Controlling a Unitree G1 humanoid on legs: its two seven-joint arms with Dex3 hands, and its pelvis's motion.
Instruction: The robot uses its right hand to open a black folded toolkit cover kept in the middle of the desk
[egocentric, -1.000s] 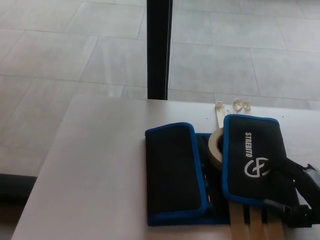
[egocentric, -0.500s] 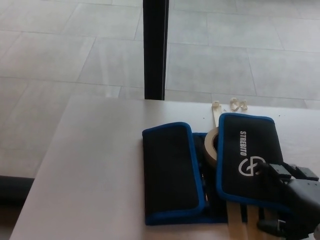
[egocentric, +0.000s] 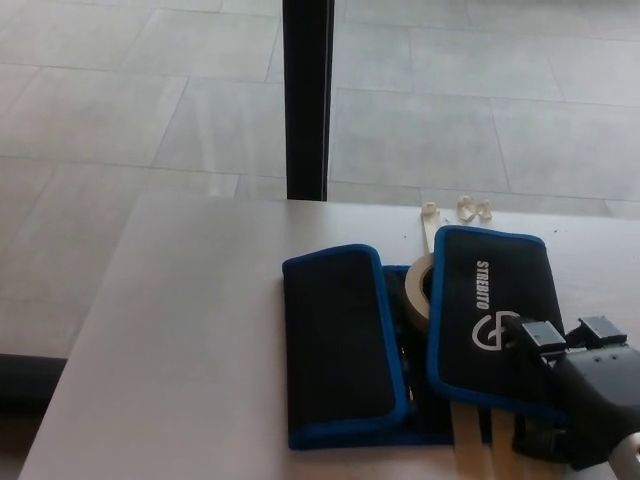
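Note:
The black toolkit cover (egocentric: 345, 345) with blue trim lies in the middle of the desk (egocentric: 190, 320). Its left panel rests flat. Its right flap (egocentric: 490, 300), printed with a white logo, stands tilted up over a roll of masking tape (egocentric: 417, 290). My right hand (egocentric: 565, 385) comes in from the lower right. It lies against the lower right part of the flap, with two fingertips (egocentric: 540, 335) showing on top. Whether it grips the flap is unclear. My left hand does not show.
Pale wooden strips (egocentric: 478, 445) stick out from under the flap at the desk's near edge. Small white plastic bits (egocentric: 472, 208) lie near the far edge. A black post (egocentric: 305, 100) rises behind the desk, over a tiled floor.
My right hand has come up higher onto the flap's lower right part. The whole picture has shifted slightly, so the camera moved.

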